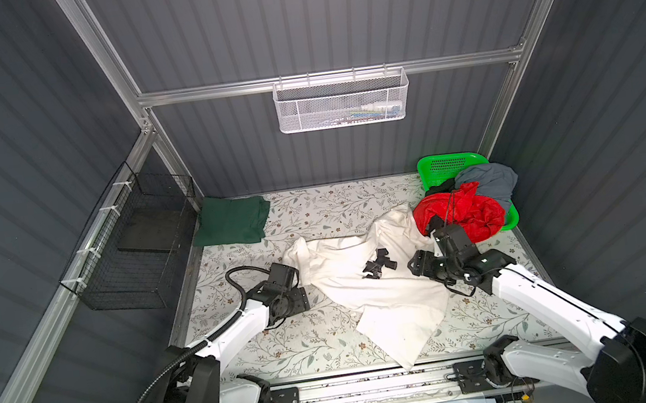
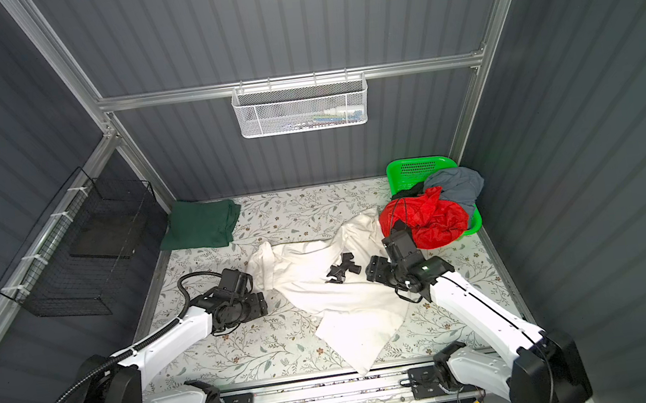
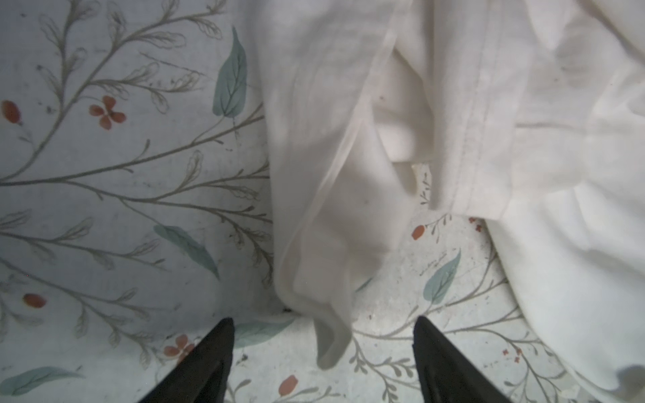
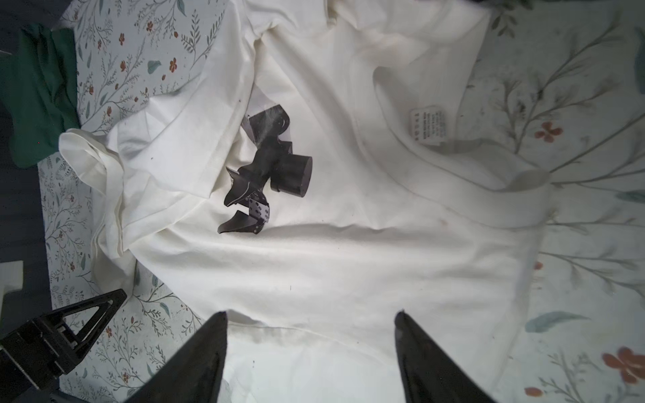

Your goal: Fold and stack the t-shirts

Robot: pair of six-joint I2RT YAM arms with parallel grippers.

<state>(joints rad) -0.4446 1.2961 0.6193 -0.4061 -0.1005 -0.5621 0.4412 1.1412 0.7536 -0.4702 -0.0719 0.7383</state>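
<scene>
black fingertips (image 3: 206,366) of the left gripper (image 3: 323,349) sit closest in the left wrist view, its jaws standing apart on either side of a limp sleeve end of the large off-white cotton t-shirt (image 1: 386,287) with a black print, nothing pinched between them. the right gripper (image 4: 310,349) hangs over another edge of that shirt, jaws likewise spread wide and holding nothing. the shirt lies crumpled across the middle of the floral-patterned table (image 1: 288,340), one corner reaching the near edge. a folded dark green t-shirt (image 1: 231,220) rests in the far left corner, well apart from both arms. at the far right a bright green perforated plastic basket (image 1: 446,164) holds a red t-shirt (image 1: 469,214), a grey-blue t-shirt (image 1: 490,182) and a black t-shirt (image 1: 443,186); the red cloth spills over the basket's front rim, just behind the right wrist and just beside the off-white shirt's raised sleeve. a black wire cage (image 1: 138,242) hangs on the left wall, a white mesh basket (image 1: 342,101) on the back rail.
</scene>
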